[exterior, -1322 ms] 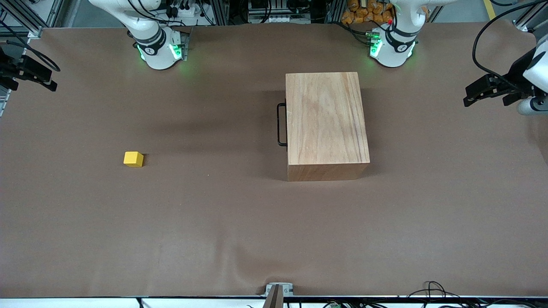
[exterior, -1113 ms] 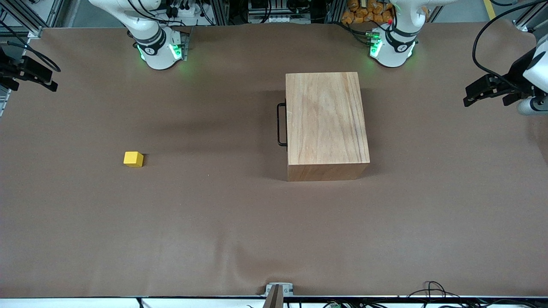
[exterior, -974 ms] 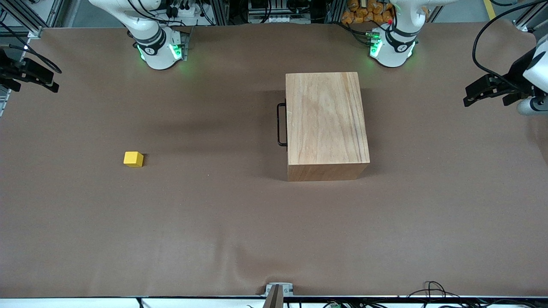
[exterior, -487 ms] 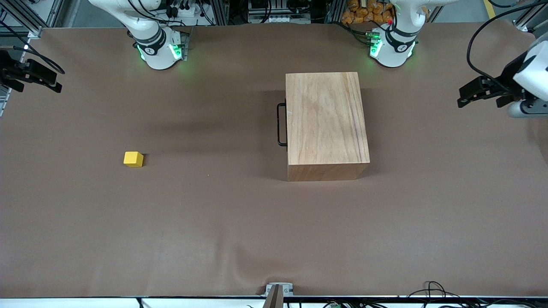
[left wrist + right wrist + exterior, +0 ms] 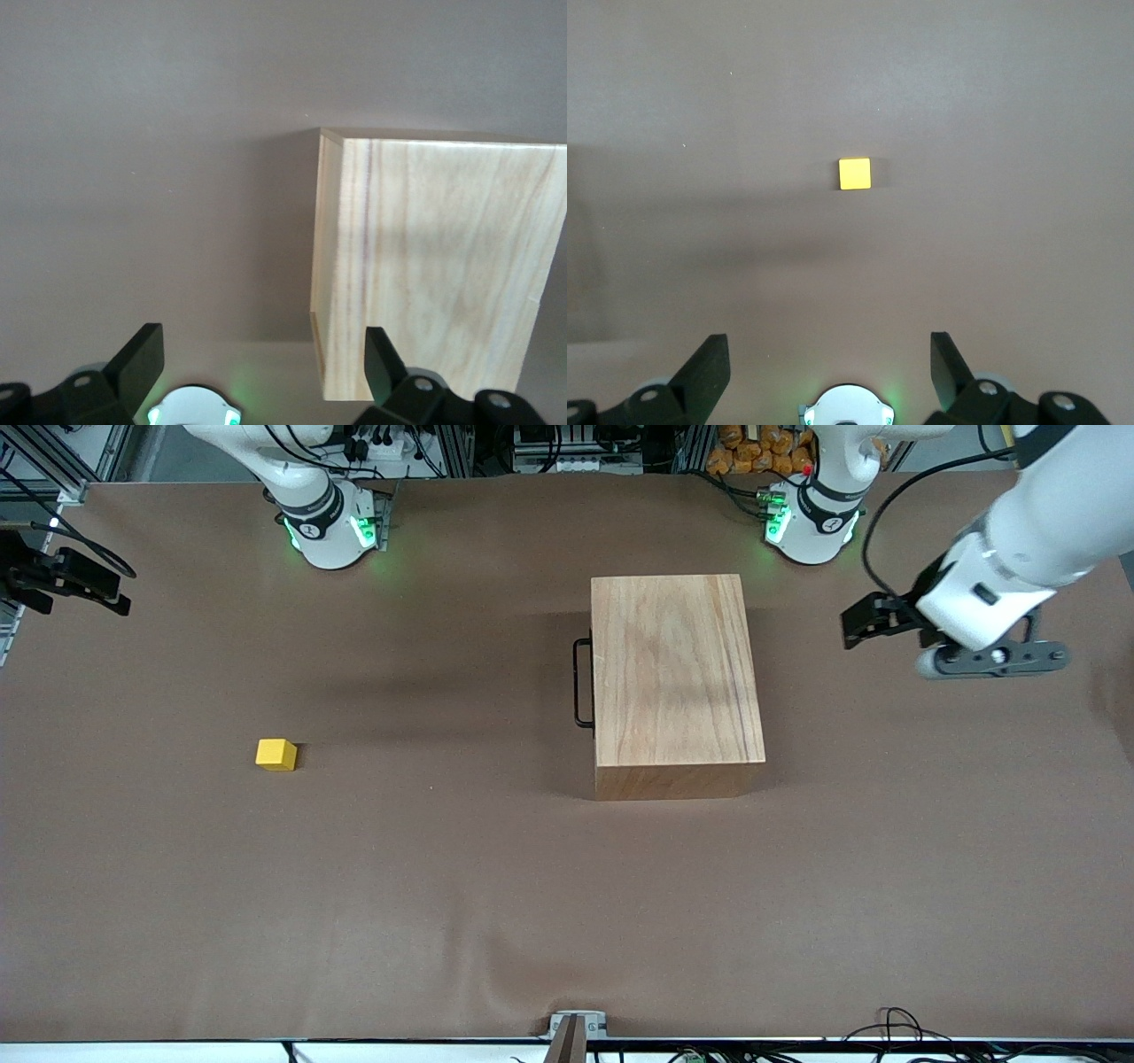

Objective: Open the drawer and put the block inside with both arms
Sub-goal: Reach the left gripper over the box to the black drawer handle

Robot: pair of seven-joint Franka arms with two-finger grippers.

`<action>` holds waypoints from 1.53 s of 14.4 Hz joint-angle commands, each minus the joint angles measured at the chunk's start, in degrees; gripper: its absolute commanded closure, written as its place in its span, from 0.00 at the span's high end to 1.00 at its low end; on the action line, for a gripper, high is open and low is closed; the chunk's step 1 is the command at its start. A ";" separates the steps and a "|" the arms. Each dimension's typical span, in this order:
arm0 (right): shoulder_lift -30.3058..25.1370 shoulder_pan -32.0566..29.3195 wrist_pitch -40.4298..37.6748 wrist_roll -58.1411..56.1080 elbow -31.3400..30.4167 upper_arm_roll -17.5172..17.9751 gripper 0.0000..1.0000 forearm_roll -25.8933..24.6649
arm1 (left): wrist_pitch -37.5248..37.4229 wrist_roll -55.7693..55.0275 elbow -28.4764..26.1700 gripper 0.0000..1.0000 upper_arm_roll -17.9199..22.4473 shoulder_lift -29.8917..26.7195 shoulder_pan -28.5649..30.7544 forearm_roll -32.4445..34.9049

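The large light-wood box (image 5: 673,682) stands mid-table with the drawer shut; only its black wire handle (image 5: 582,682) shows, on the side toward the right arm's end. The box also shows in the left wrist view (image 5: 434,266). The yellow block (image 5: 276,754) lies on the table toward the right arm's end, and shows in the right wrist view (image 5: 854,173). My left gripper (image 5: 858,627) is open and empty, up over the table beside the box at the left arm's end (image 5: 263,363). My right gripper (image 5: 111,598) is open and empty, up at the table's right-arm end (image 5: 830,367).
The brown table cover (image 5: 496,886) lies flat around the box and block. The two green-lit arm bases (image 5: 332,527) (image 5: 811,522) stand at the table's edge farthest from the front camera. A small metal bracket (image 5: 576,1027) sits at the nearest edge.
My left arm has swung in from the table's end toward the box. The right gripper has barely shifted. Box and block have not moved.
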 commanded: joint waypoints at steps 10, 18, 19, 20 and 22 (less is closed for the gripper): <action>1.74 1.72 3.30 0.26 -0.25 -0.09 1.00 0.62 | 5.21 -28.63 8.35 1.00 0.44 13.57 -20.28 -0.61; 1.74 1.90 2.17 0.35 -0.33 -0.09 1.00 0.70 | 16.02 -43.83 11.34 1.00 1.23 23.24 -31.88 1.67; 1.74 1.90 1.82 0.35 -0.33 -0.09 1.00 0.70 | 17.34 -45.16 11.43 1.00 1.23 24.20 -32.94 2.64; 1.65 1.90 1.55 0.35 -0.33 -0.09 1.00 0.62 | 18.48 -45.69 11.95 1.00 1.23 25.69 -34.60 4.04; 1.74 1.81 1.46 0.18 -0.33 -0.09 1.00 0.62 | 18.93 -47.09 14.05 1.00 1.93 28.77 -37.33 6.68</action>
